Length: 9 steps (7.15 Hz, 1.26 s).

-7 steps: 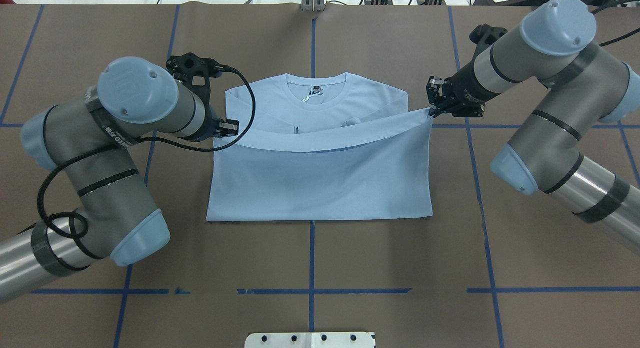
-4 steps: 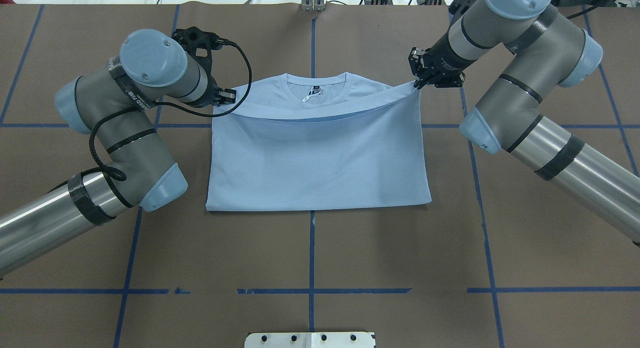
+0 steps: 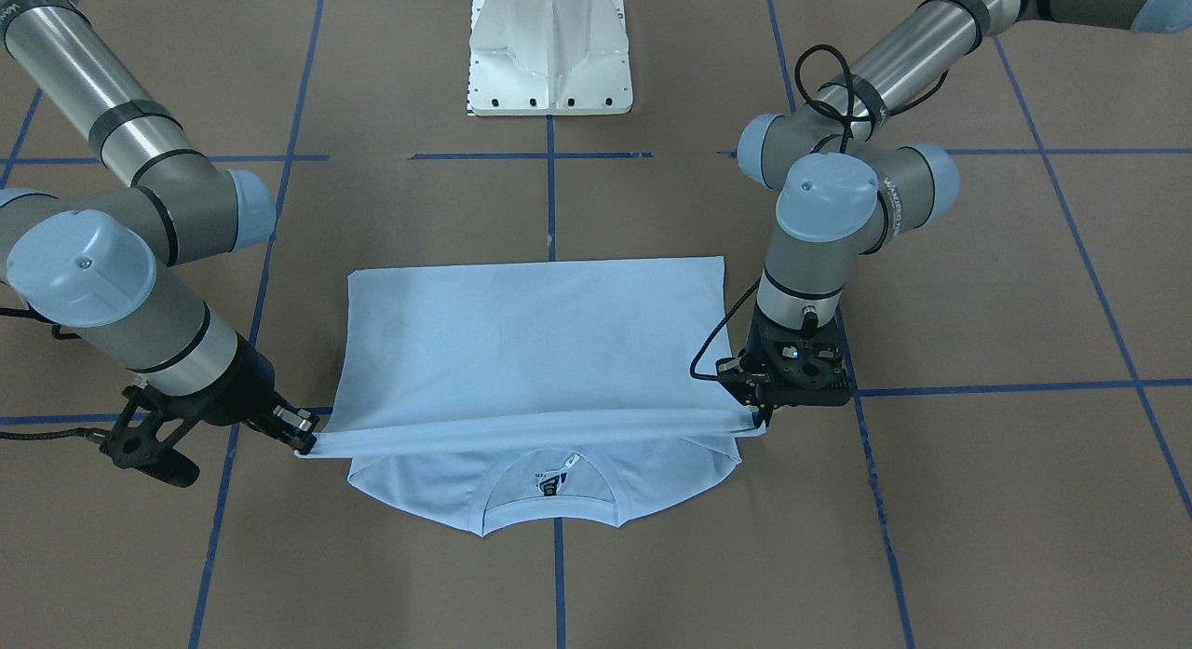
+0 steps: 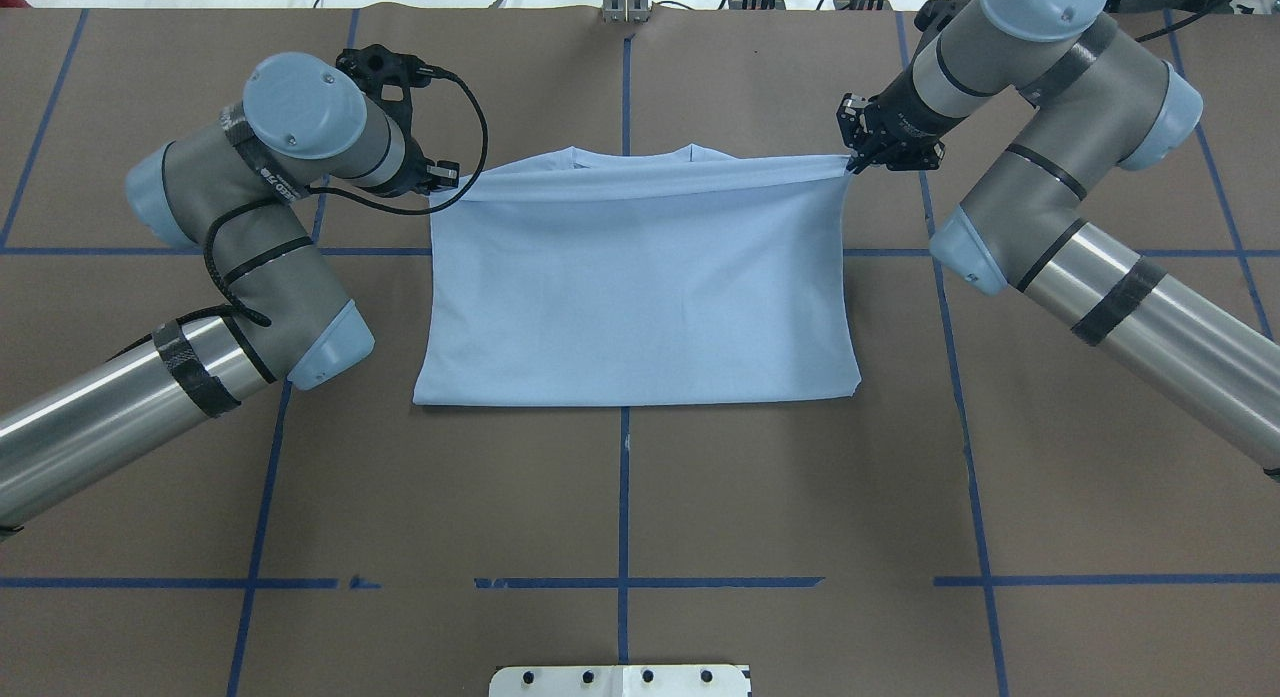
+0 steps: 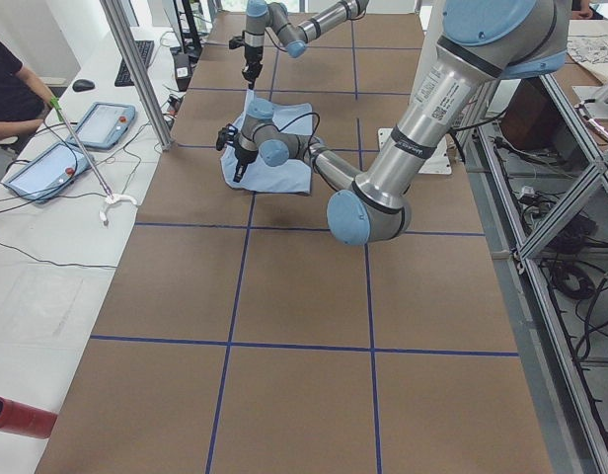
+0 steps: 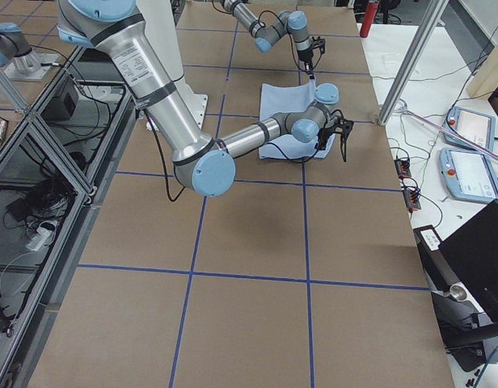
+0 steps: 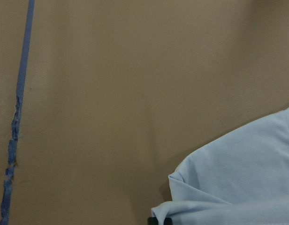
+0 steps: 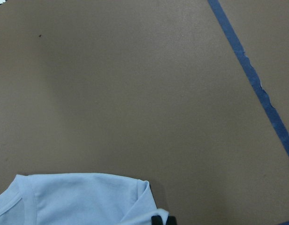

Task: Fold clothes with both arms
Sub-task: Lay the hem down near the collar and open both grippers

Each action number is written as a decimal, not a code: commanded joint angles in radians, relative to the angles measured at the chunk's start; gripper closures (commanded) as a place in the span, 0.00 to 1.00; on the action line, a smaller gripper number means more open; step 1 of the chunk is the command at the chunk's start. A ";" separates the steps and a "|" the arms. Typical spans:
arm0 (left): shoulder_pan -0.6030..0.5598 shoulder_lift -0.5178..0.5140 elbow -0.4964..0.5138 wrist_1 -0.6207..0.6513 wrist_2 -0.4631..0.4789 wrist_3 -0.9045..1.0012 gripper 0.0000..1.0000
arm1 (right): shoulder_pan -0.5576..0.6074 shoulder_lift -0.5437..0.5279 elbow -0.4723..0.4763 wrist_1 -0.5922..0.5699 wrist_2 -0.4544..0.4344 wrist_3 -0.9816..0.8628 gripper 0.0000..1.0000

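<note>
The pale light-blue T-shirt (image 4: pixel 640 287) lies on the brown table, its lower half folded up over the chest. The lifted hem (image 4: pixel 640 177) stretches taut between both grippers and, from overhead, hides all but the collar's top edge. The collar and neck label (image 3: pixel 556 481) show in the front-facing view. My left gripper (image 4: pixel 447 177) is shut on the hem's left corner, just above the table. My right gripper (image 4: pixel 852 162) is shut on the hem's right corner. Each wrist view shows a shirt shoulder (image 7: pixel 238 187) (image 8: pixel 79 197) below. The chest print is hidden.
The white pedestal base (image 3: pixel 549 53) stands at the near table edge (image 4: pixel 620 680). Blue tape lines (image 4: pixel 623 497) grid the brown table. An operator (image 5: pixel 8 89), tablets (image 5: pixel 97 123) and a metal post (image 5: pixel 136 69) stand along the table's far side.
Both grippers have carried the hem farther from the robot, from mid-chest up to the collar. From overhead, the folded half now hides the chest, sleeves and most of the neck opening.
</note>
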 commanded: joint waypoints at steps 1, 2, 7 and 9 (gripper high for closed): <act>-0.003 -0.021 0.020 -0.008 0.000 -0.001 1.00 | -0.003 0.005 -0.005 0.002 -0.001 -0.002 1.00; -0.003 -0.032 0.020 -0.007 0.002 -0.010 1.00 | -0.006 0.014 -0.007 0.000 -0.003 -0.002 1.00; -0.001 -0.050 0.022 -0.010 0.003 -0.050 0.99 | -0.020 0.021 -0.002 0.002 -0.003 -0.008 0.72; 0.002 -0.052 0.031 -0.010 0.005 -0.064 0.29 | -0.024 0.021 -0.002 0.002 -0.009 -0.008 0.06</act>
